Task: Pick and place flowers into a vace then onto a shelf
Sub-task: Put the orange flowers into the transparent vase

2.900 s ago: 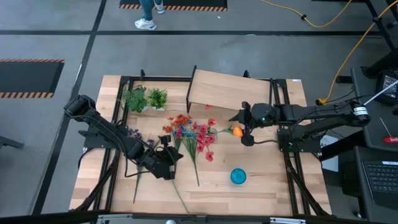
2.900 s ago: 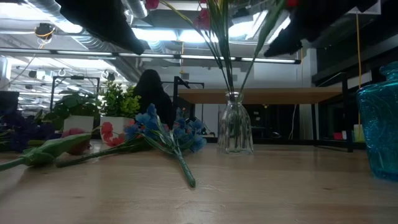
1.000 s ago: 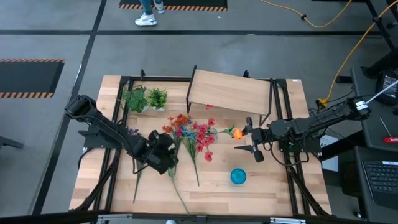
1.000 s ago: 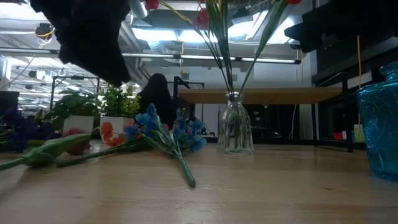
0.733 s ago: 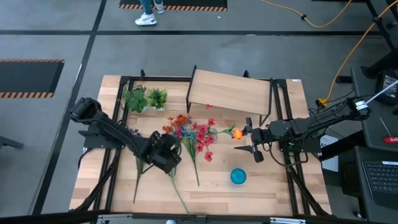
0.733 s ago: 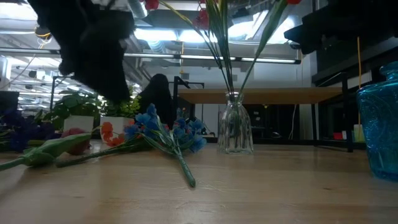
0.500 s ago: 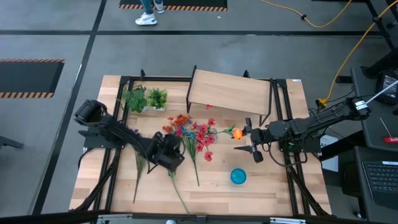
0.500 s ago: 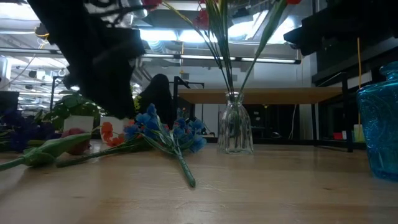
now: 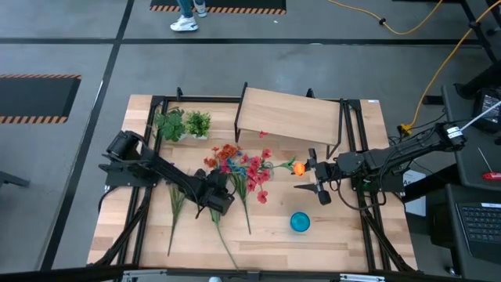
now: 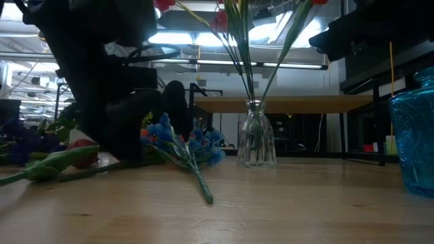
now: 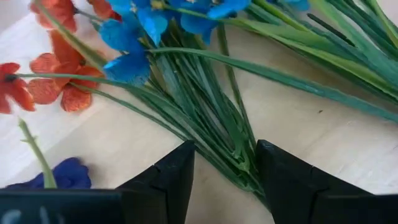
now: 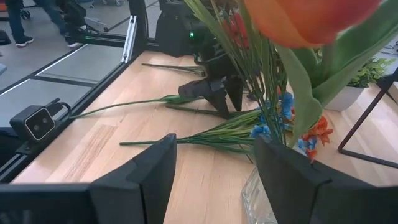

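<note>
No writing shows; the left claw [image 11: 224, 171] straddles the flowers' [image 11: 205, 112] stems, parted.

Two small green potted plants [image 9: 182, 124] sit near a back corner of the table [image 9: 337, 235]. A blue cup [image 9: 300, 222], maybe glass, stands toward the front. A yellow cable [image 9: 407, 31] lies on the floor.

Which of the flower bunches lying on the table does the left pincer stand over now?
The bunch of green stems with blue blossoms: the open left pincer straddles its stems. The purple-flowered stem lies apart, toward the table's left edge.
</note>
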Tool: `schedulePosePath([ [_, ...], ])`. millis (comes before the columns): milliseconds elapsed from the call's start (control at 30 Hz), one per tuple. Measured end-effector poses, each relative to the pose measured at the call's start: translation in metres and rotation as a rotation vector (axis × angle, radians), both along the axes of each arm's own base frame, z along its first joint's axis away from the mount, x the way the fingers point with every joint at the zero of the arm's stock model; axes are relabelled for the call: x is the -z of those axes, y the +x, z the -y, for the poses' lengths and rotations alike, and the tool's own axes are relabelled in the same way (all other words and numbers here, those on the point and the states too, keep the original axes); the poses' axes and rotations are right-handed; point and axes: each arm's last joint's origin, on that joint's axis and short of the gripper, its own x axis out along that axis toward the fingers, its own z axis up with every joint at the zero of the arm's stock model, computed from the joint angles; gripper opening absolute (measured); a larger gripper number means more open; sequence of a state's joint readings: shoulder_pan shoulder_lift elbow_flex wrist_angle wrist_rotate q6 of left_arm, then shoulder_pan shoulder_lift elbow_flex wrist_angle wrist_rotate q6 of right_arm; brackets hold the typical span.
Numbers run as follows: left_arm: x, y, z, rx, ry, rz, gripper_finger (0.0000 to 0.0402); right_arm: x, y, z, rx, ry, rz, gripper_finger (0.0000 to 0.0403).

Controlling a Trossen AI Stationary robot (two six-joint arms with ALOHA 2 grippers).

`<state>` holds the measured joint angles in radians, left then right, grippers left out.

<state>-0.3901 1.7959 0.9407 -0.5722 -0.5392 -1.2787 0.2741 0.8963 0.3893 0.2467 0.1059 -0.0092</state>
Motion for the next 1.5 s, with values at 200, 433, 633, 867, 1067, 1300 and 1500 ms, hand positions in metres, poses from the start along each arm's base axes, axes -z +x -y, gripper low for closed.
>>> schedulePosePath([
  [200, 0.008, 0.002, 0.001, -0.04, -0.009, 0.006, 0.0166, 0.0, 0.0, 0.0, 0.0, -0.002, -0.004, 0.0218],
  [433, 0.008, 0.002, 0.001, -0.106, -0.048, 0.037, 0.0131, 0.0, 0.0, 0.0, 0.0, -0.002, -0.004, 0.0218],
  [633, 0.009, 0.001, 0.004, -0.119, -0.06, 0.044, 0.0031, 0.001, 0.0, 0.0, 0.0, -0.002, -0.005, 0.0218],
  [867, -0.002, -0.002, 0.005, -0.111, -0.068, 0.064, 0.0012, 0.014, -0.004, 0.001, 0.0, -0.007, -0.026, 0.0218],
  [1067, -0.015, -0.016, -0.001, -0.167, -0.041, 0.022, 0.0007, 0.017, -0.005, 0.002, -0.006, -0.014, 0.036, 0.0218],
  [1300, -0.025, -0.025, -0.005, -0.195, 0.022, 0.013, 0.0006, 0.016, -0.005, 0.001, -0.007, -0.013, 0.048, 0.0218],
  [1500, -0.047, -0.028, -0.007, -0.157, 0.091, -0.016, 0.0006, 0.016, -0.005, 0.001, -0.007, -0.013, 0.048, 0.0218],
])
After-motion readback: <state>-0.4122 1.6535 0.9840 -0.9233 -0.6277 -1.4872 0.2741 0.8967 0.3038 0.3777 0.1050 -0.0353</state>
